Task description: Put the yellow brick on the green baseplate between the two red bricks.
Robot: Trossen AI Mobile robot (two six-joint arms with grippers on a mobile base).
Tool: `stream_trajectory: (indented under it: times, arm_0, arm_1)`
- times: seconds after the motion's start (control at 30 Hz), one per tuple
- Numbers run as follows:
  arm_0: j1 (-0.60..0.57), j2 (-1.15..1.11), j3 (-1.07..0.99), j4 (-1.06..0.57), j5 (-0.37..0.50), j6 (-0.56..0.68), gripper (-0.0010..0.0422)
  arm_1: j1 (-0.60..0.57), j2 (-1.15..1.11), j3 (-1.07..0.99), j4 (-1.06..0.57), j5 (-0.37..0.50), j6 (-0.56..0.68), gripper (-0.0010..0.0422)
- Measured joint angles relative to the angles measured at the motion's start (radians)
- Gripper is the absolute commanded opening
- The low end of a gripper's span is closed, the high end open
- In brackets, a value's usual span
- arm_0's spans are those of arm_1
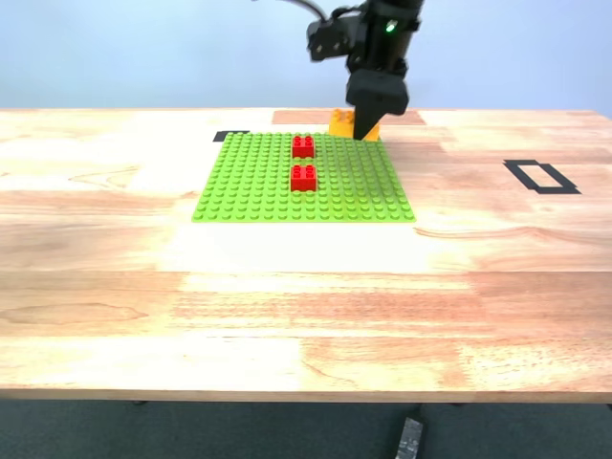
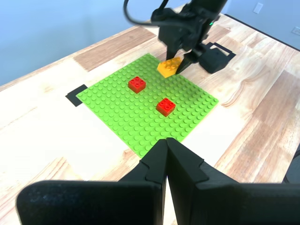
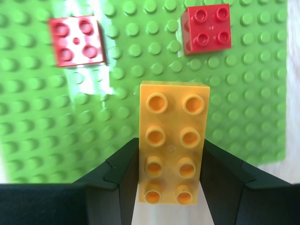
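- Your second pincer (image 3: 169,180) is clamped on the yellow brick (image 3: 172,147), jaws on its long sides, over the far edge of the green baseplate (image 1: 258,182).
- Your first pincer (image 2: 166,157): jaws pressed together, holding nothing, off the plate's near corner.
- Baseplate on bench (image 1: 306,306) carries two red bricks (image 1: 303,146) (image 1: 304,178), apart w/ a gap between.
- Black tape outline (image 1: 541,177) at the exterior view's right.

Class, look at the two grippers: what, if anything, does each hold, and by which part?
My second gripper clamps the yellow brick across its long sides, near one end. My first gripper is closed, holding nothing.
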Motion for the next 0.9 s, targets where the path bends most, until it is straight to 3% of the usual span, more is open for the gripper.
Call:
stream_trajectory:
  times: [0.43,0.9]
  arm_0:
    - [0.000,-0.002,0.000,0.000,0.000,0.000,0.0000]
    - [0.000,-0.001,0.000,0.004,0.000,0.000,0.0000]
  arm_1:
    - [0.053,0.146,0.175,0.000,0.000,-0.056,0.0058]
    - [0.091,0.146,0.132,0.009,-0.024,-0.073,0.0058]
